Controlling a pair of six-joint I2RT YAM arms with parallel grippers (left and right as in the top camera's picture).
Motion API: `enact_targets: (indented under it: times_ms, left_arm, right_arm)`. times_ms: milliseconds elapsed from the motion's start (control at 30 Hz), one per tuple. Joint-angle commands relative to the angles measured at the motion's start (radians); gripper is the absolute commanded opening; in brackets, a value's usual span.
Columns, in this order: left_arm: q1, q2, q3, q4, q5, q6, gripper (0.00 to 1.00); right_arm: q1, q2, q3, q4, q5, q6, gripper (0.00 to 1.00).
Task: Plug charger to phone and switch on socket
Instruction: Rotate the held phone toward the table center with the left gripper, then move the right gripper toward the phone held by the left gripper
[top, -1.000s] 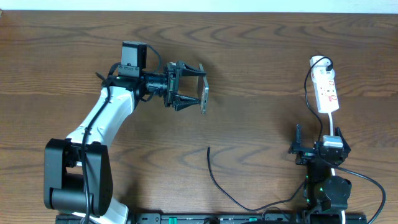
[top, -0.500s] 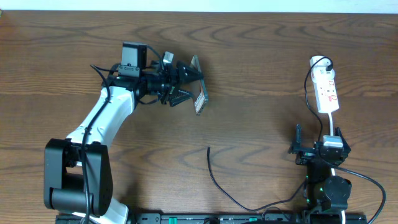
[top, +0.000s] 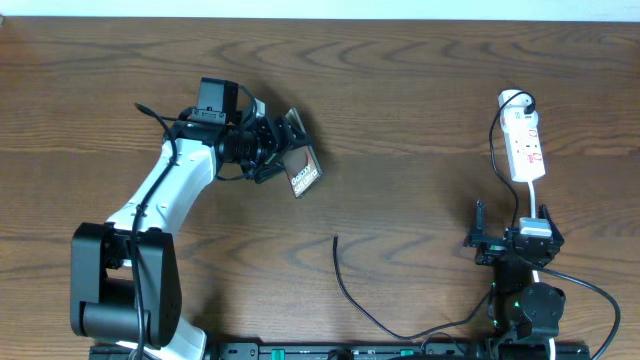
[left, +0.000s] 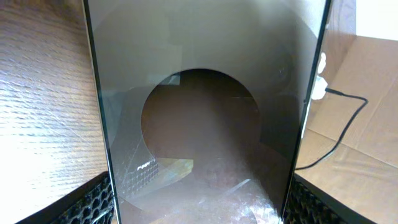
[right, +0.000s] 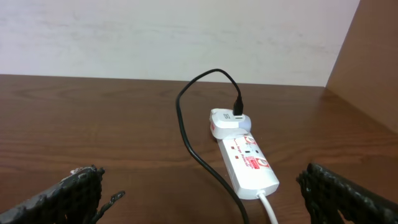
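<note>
Around tilted phone (top: 305, 172), left claw (top: 284, 152)

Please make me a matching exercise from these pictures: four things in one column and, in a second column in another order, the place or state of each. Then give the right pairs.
Things
1. phone
2. charger's free tip
3. socket
4. right claw

Places or states
A. open, holding nothing
B. white, lying on the right side of the table
C. gripped in the left claw, tilted
D. lying loose on the table, plugged into nothing

Right pairs: 1-C, 2-D, 3-B, 4-A
</note>
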Motion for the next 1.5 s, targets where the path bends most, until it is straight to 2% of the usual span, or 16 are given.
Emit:
enact_targets:
  times_ms: [0, 367, 567, 633, 733, 867, 967, 1033, 1200, 1400, 1467]
  left_arm:
    - [-0.002, 0.002, 0.029, 0.001, -0.007, 0.030, 0.07]
    - [-0.002, 0.002, 0.029, -0.018, 0.001, 0.030, 0.07]
    - [-0.002, 0.002, 0.029, -0.020, 0.001, 0.030, 0.07]
    - [-0.002, 0.002, 0.029, -0.021, 0.010, 0.029, 0.07]
    - [-0.001, 0.002, 0.029, -0.019, 0.045, 0.029, 0.07]
    - [-0.001, 0.002, 0.029, -0.017, 0.053, 0.027, 0.07]
    - [-0.001, 0.002, 0.029, -0.017, 0.048, -0.009, 0.07]
    - [-0.001, 0.002, 0.029, -0.016, 0.043, -0.044, 0.07]
    - [-0.001, 0.002, 0.029, -0.021, -0.008, -0.208, 0.07]
    - [-0.002, 0.002, 0.029, -0.021, -0.079, -0.386, 0.07]
    - [-0.002, 0.002, 0.029, -0.021, -0.095, -0.436, 0.07]
  right_arm:
    - [-0.002, -0.002, -0.001, 0.008, 0.017, -0.023, 0.99]
    - [-0.002, -0.001, -0.001, 0.002, 0.003, -0.025, 0.99]
    - [-0.002, -0.001, 0.023, 0.049, -0.184, 0.152, 0.99]
    - [-0.002, 0.008, 0.077, 0.018, -0.235, 0.211, 0.99]
    - [-0.002, 0.061, 0.196, -0.052, -0.250, 0.224, 0.99]
    - [-0.002, 0.230, 0.427, -0.188, -0.263, 0.239, 0.99]
    - [-0.002, 0.418, 0.622, -0.295, -0.348, 0.239, 0.99]
    - [-0.002, 0.583, 0.764, -0.380, -0.419, 0.239, 0.99]
    - [-0.002, 0.913, 0.988, -0.514, -0.631, 0.239, 0.99]
    - [0.001, 1.294, 1.102, -0.493, -0.950, 0.244, 0.99]
    - [0.008, 1.410, 1.104, -0.427, -1.044, 0.317, 0.99]
